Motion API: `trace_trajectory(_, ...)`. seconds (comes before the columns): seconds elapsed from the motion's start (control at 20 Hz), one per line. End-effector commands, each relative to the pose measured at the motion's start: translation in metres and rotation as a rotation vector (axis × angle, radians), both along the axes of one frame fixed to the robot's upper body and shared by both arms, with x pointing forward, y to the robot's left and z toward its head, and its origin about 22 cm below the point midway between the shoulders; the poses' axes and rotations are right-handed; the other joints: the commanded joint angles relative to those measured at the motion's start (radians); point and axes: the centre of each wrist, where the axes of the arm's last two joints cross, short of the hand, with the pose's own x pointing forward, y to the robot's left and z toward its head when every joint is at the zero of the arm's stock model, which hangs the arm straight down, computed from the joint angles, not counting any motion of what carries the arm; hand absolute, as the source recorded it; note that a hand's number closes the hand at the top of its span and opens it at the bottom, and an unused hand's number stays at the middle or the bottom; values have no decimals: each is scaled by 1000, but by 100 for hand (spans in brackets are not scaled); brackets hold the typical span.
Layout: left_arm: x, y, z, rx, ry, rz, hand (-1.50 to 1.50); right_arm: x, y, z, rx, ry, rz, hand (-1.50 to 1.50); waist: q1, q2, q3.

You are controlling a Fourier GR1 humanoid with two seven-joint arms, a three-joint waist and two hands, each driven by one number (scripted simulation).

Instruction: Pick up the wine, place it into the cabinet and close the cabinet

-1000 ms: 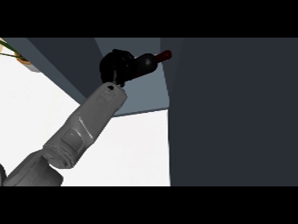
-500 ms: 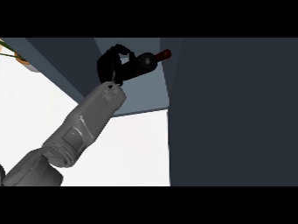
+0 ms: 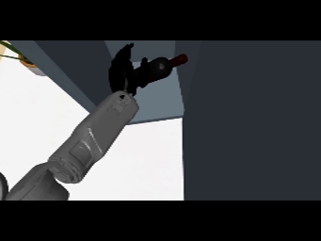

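Note:
The wine bottle (image 3: pixel 160 67) is dark with a red cap (image 3: pixel 180 59) and sits inside the open cabinet (image 3: pixel 157 101), its neck pointing to the right in the head view. My left hand (image 3: pixel 123 74) is just left of the bottle. Its fingers are straightened and spread upward, no longer wrapped round the glass, and the palm is still close against the bottle's body. The grey left forearm (image 3: pixel 100 132) rises from the lower left corner. My right hand does not show.
A large dark panel (image 3: pixel 260 122), apparently the open cabinet door, fills the right half of the view. The cabinet's grey side wall (image 3: pixel 72 70) runs along the left. A potted plant (image 3: pixel 25 59) stands at the top left on the white counter (image 3: pixel 31 122).
The left hand's fingers, curled round the bottle a second ago, have uncurled and lifted away from it. The bottle stays where it was in the cabinet.

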Motion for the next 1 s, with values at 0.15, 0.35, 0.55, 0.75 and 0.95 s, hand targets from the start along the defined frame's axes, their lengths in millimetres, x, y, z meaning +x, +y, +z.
trace_trajectory(0.15, -10, -15, -6, -130, -67, -84, -150, -14, 3, 10, 31, 5, 2, -150, 29, -3, -3)
trace_trajectory(0.35, -15, -21, -4, -191, -133, -136, -150, -13, 2, 16, 28, 1, -6, -150, 54, -11, -2)
trace_trajectory(0.55, -15, -20, -1, -252, -188, -123, -150, -11, 1, 10, 22, 2, -19, -150, 59, -13, -1)
trace_trajectory(0.75, -18, -24, 4, -338, -267, -107, -150, -18, 7, 10, 38, -3, -40, -150, 75, -24, -1)
trace_trajectory(0.95, -22, -20, 0, -398, -292, -100, -150, -28, 9, 20, 46, -6, -10, -150, 64, -21, -1)
